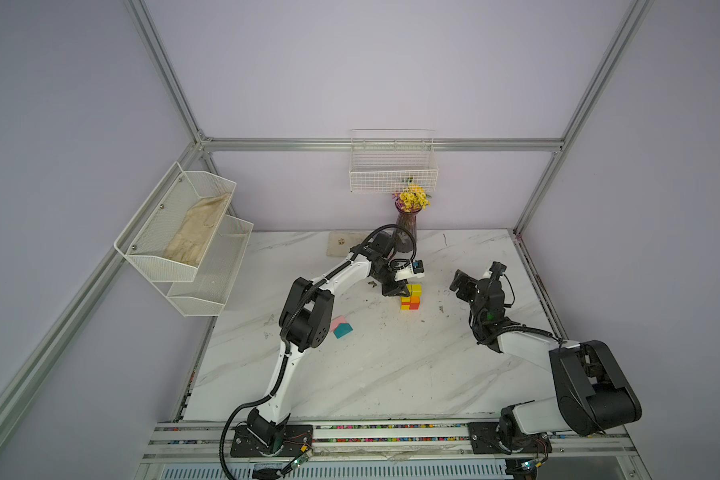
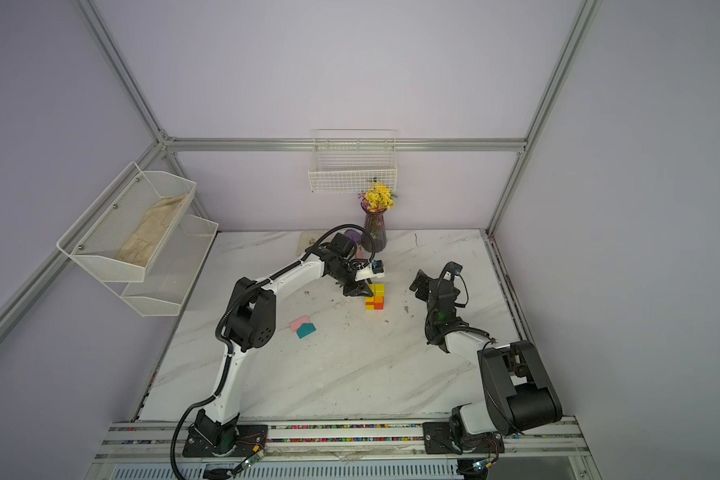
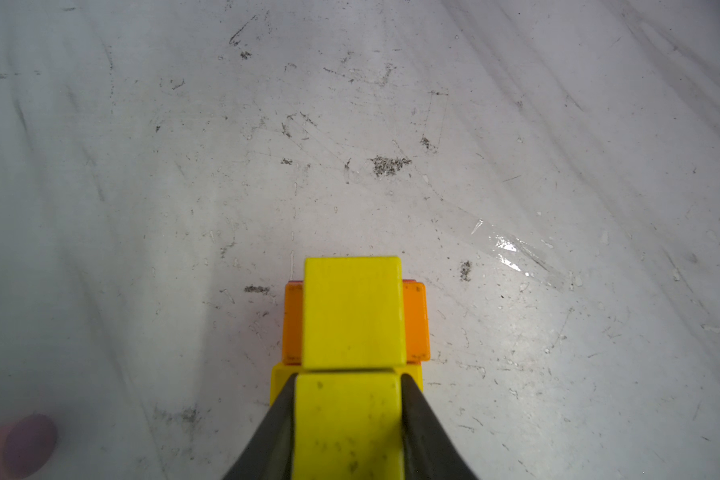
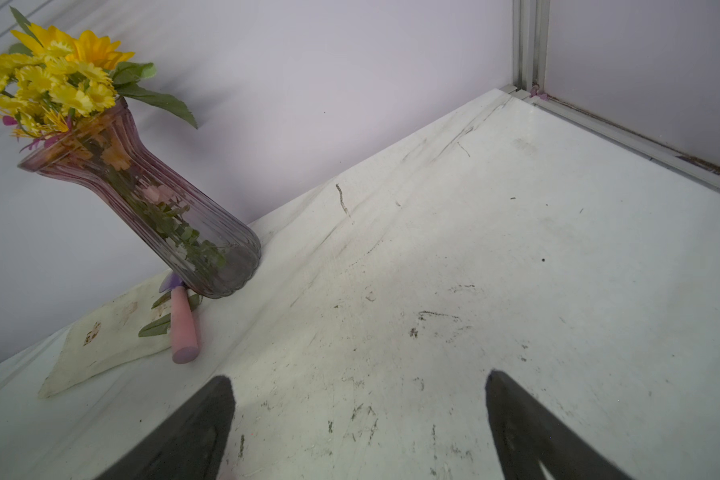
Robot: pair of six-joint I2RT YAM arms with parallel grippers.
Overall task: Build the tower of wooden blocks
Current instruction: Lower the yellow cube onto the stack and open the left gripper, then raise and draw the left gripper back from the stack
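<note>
The tower (image 1: 411, 297) (image 2: 376, 297) stands mid-table: red and orange blocks at the bottom, yellow ones above. In the left wrist view my left gripper (image 3: 348, 376) has its jaws pressed against both sides of a yellow block (image 3: 348, 428), which sits on the stack next to another yellow cube (image 3: 352, 311) over an orange block (image 3: 415, 324). Both top views show the left gripper (image 1: 402, 289) (image 2: 366, 289) at the tower's top. A teal house piece (image 1: 343, 330) (image 2: 306, 330) and a pink block (image 1: 337, 322) lie loose to the left. My right gripper (image 1: 460, 284) (image 4: 360, 378) stands open and empty, right of the tower.
A purple vase of yellow flowers (image 1: 406, 232) (image 4: 175, 220) stands behind the tower at the back wall, with a pink-handled tool (image 4: 182, 328) and a cloth (image 4: 100, 345) beside it. A wire basket (image 1: 393, 170) hangs on the back wall, and a white mesh rack (image 1: 184, 237) on the left.
</note>
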